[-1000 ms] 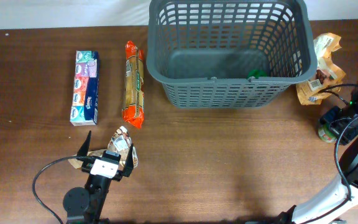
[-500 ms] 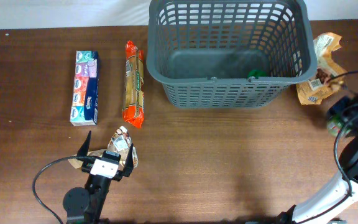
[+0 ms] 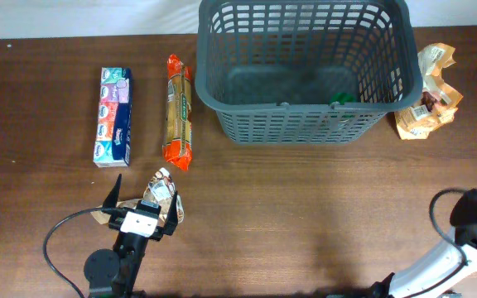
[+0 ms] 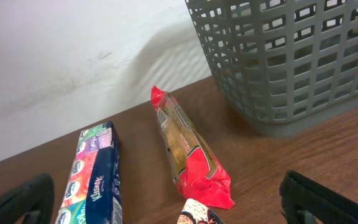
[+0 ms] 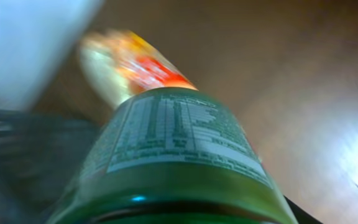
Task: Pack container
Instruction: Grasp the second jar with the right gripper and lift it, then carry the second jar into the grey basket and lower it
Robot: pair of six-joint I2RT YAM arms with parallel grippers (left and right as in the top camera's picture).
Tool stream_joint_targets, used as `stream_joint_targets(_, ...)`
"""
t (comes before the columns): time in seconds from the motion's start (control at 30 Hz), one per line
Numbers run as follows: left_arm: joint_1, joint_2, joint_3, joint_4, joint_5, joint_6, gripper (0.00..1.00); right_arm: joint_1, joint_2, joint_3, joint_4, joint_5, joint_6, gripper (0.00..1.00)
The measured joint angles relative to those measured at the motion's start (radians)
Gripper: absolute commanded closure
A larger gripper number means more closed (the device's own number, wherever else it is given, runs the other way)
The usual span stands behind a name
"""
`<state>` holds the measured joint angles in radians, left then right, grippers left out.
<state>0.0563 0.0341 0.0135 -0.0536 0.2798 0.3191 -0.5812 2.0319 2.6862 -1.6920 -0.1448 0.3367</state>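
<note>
Right hand (image 5: pixel 179 214) gone from overhead's right edge, gripping green jar (image 5: pixel 179 155); container (image 3: pixel 305 124) lies lower left in wrist view. Left hand (image 4: pixel 173 202) open.

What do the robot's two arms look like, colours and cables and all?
Left arm: black, round joint, white block behind long black fingers, black cable looping out. Right arm: white link, black round joint, thin black cable loop.

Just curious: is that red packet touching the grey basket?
Apart. The left wrist view shows a strip of bare table between the red packet and the basket.
</note>
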Motion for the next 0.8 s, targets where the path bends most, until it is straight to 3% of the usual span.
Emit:
stream_joint_targets(0.2,0.000,0.000,0.000,0.000,0.000,0.000,0.01,0.115,-0.119,0.203,0.006,-0.082,0.046,0.96)
stream_joint_targets(0.4,0.000,0.000,0.000,0.000,0.000,0.000,0.01,0.398,-0.169,0.263,0.101,-0.121,0.079,0.96)
stream_joint_targets(0.63,0.000,0.000,0.000,0.000,0.000,0.000,0.01,0.739,-0.055,0.262,0.121,0.049,0.057,0.96)
stream_joint_targets(0.8,0.000,0.000,0.000,0.000,0.000,0.000,0.01,0.874,0.087,0.255,0.122,0.202,0.017,0.96)
